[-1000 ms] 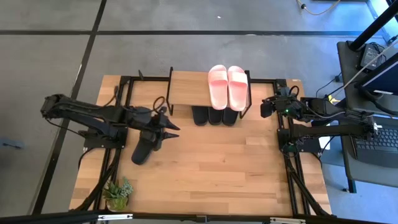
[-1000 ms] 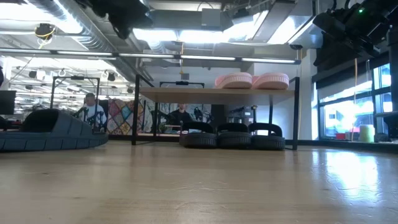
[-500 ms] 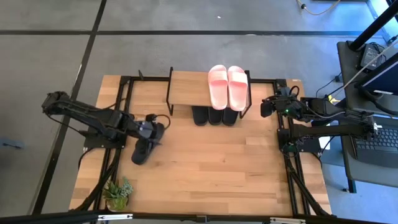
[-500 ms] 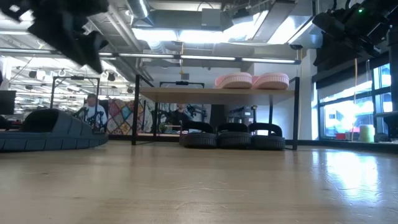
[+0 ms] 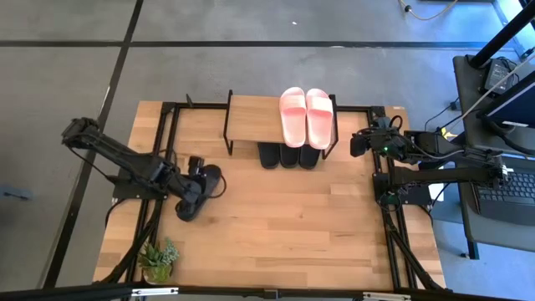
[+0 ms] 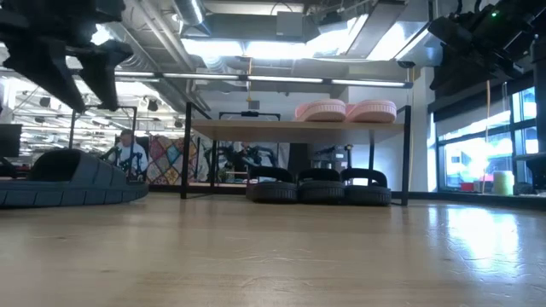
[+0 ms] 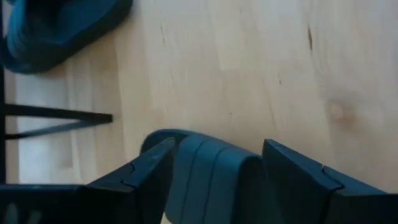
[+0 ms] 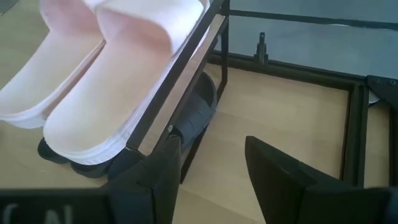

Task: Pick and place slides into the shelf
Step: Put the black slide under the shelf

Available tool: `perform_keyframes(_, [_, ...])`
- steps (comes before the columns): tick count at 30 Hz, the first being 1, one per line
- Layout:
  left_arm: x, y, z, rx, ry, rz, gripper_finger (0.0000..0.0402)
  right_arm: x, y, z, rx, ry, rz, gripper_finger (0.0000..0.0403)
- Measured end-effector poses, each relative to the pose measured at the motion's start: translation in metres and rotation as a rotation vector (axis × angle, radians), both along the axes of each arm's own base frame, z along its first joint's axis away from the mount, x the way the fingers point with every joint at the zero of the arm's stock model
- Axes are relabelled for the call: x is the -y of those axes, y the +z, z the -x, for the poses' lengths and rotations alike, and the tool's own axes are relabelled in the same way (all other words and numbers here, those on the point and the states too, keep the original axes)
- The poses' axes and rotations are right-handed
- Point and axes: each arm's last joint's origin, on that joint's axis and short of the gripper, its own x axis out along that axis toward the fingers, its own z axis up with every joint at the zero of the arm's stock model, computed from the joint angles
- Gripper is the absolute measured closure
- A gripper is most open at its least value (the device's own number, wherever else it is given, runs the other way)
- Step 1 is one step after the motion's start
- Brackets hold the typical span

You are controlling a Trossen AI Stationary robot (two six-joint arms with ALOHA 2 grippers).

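Hovering with the left jaws spread wide above a lone black slide [image 5: 189, 203], which lies flat on the surface [image 5: 276, 226] in its left half, well short of the shelf [image 5: 251, 117]. Released, gripping nothing. Reaching in on the left arm [image 5: 125, 160] from the left edge.

Seen from the left wrist view, that slide's wide strap [image 7: 214, 180], framed between the two dark fingers [image 7: 140, 177], with bare wood beyond. Touching or not, cannot tell from there. Made plain by the low view: fingers hanging clear above the lone black slide [image 6: 68, 183], apart from it, with its sole flat on the wood.

Waiting with the right jaws just beside the shelf's right end, near the far right corner of the surface, on the right arm [image 5: 443, 171]. Parted in the right wrist view, with nothing between them.

Standing at the middle of the far edge, the shelf, carrying the pale pink pair [image 5: 306, 115] side by side on the right end of its top board. Tucked underneath it, on the surface, three black slides [image 5: 288, 156] in a row, only their ends showing from above. Shown in side profile only at table height, the same three black slides [image 6: 320, 185].

Visible only from above: a small potted plant [image 5: 157, 259] at the near left corner. Visible only in the low view: a person [image 6: 128, 153] in the room beyond.
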Motion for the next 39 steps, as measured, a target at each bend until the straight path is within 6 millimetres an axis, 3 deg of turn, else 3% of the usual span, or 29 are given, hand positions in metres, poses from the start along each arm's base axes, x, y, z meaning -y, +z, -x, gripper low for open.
perform_keyframes(9, [0.01, -0.028, -0.013, -0.162, 0.112, -0.023, 0.0168, 0.0, 0.0, -0.001, 0.008, -0.012, -0.009, 0.0224])
perform_keyframes(21, [0.012, -0.07, -0.024, -0.391, 0.238, -0.213, 0.0168, 0.002, -0.005, -0.009, -0.038, -0.012, -0.016, 0.0224])
perform_keyframes(39, [0.015, -0.077, -0.029, -0.401, 0.238, -0.216, 0.0168, 0.003, -0.008, -0.015, -0.071, -0.012, -0.021, 0.0224])
